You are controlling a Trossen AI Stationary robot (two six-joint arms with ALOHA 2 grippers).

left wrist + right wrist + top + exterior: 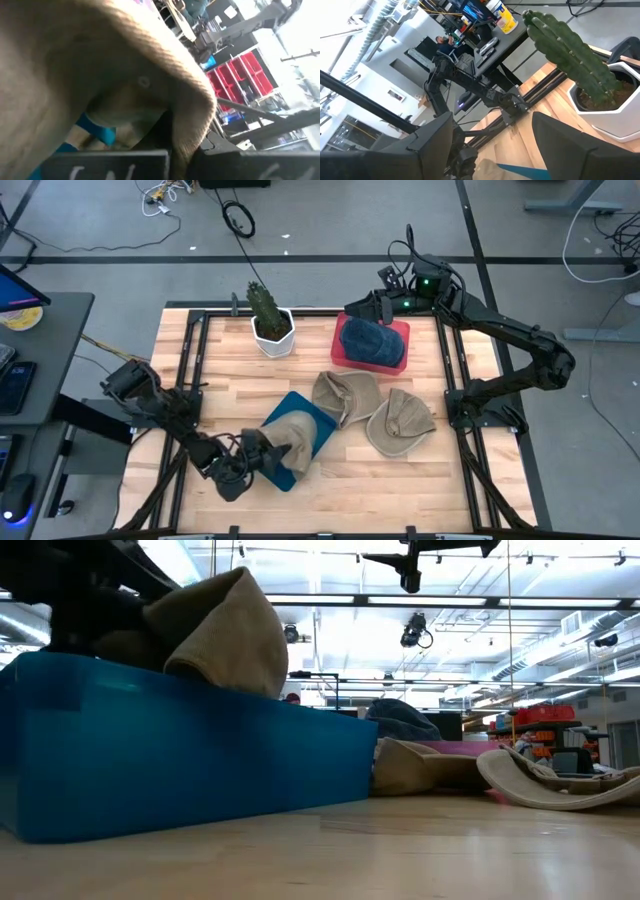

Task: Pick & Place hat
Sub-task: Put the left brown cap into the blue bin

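Note:
My left gripper [262,454] is shut on a tan hat [297,435] over the blue bin [296,406] at the table's near middle. In the low view the hat [228,628] bulges above the bin's rim [200,700]. My right gripper [354,308] is open and empty, hovering at the far edge of the red bin [341,346], which holds a blue hat [376,340]. In the right wrist view my right gripper [492,122] shows its two fingers wide apart. Two more tan hats [345,394] [401,421] lie on the table right of the blue bin. My left gripper holds the tan hat by its edge on the side toward the table's left [276,446], coming level from the table's left. The cloth [105,65] drapes over the fingers and hides the place of contact. The hat sits over the blue bin, crown up, at rim height.
A cactus in a white pot [271,323] stands at the far middle, left of the red bin. Black frame rails [190,380] run along the table's left and right sides. Bare wood [400,475] lies near the front right.

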